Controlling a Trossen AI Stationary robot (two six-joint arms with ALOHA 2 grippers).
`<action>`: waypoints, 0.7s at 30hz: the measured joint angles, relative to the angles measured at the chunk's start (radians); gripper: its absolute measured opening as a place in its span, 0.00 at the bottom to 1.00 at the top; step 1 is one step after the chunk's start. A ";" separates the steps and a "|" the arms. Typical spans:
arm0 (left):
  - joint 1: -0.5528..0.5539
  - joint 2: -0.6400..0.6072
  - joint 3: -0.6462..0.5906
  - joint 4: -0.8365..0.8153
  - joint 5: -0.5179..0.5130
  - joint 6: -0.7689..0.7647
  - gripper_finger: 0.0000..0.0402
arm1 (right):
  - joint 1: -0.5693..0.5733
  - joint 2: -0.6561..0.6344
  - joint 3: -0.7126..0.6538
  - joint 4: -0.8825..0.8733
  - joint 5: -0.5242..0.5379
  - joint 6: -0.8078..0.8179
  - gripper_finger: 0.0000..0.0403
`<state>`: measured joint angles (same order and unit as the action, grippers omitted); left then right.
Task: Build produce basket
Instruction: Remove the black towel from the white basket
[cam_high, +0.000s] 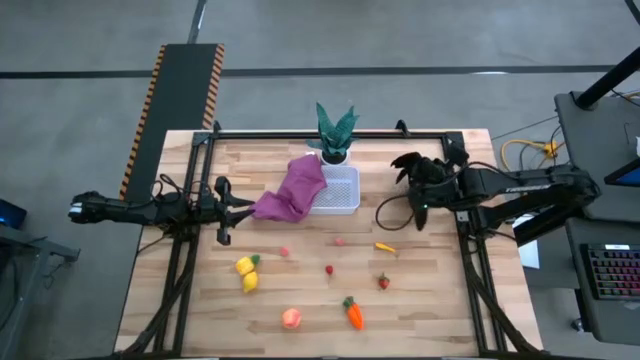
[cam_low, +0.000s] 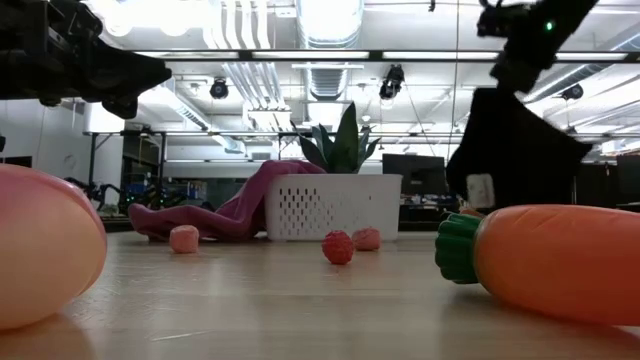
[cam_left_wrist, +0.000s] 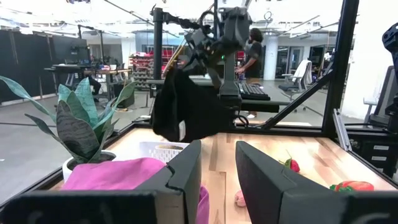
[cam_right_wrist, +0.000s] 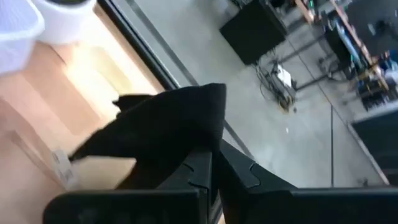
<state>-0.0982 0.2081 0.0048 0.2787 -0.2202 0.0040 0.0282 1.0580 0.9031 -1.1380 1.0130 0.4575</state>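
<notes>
**Inspector:** Start at the near edge. What produce lies there?

**Assistant:** The peach-pink fruit (cam_high: 291, 318) and the carrot (cam_high: 353, 313) sit nearest, apart from each other. A little farther, to the left, two yellow pieces touch. Tiny red berries (cam_high: 383, 282) and a few other small pieces are scattered across the middle of the table (cam_high: 440, 320). None of it is in the basket.

**Inspector:** And the basket itself?

**Assistant:** The white basket (cam_high: 340, 190) stands toward the far side, centre, just in front of the potted plant (cam_high: 336, 132). The purple cloth (cam_high: 292, 190) is draped over its left rim and trails onto the table. As far as the overhead view lets me judge, the inside is empty.

**Inspector:** The arms?

**Assistant:** The left gripper (cam_high: 224, 212) hovers at the left, beside the trailing end of the purple cloth, fingers slightly apart and holding nothing. The right gripper (cam_high: 415, 172) is raised to the right of the basket, jaws pressed together on the black cloth (cam_left_wrist: 183, 109), which hangs clear of the table.

**Inspector:** Progress?

**Assistant:** Early, in my judgement. The cloths are being dealt with around the basket; every piece of produce remains to be loaded.
</notes>
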 joint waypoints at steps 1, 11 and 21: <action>0.000 0.000 0.000 0.000 0.000 0.000 0.22 | -0.011 0.000 -0.016 0.001 0.000 0.010 0.02; 0.000 0.000 0.000 0.000 0.000 0.002 0.22 | -0.188 0.017 -0.056 0.120 -0.127 -0.124 0.02; 0.000 0.001 0.000 0.001 0.000 0.002 0.22 | -0.309 0.021 -0.058 0.157 -0.231 -0.178 0.03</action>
<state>-0.0982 0.2087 0.0048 0.2795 -0.2202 0.0057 -0.2804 1.0792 0.8452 -0.9808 0.7822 0.2800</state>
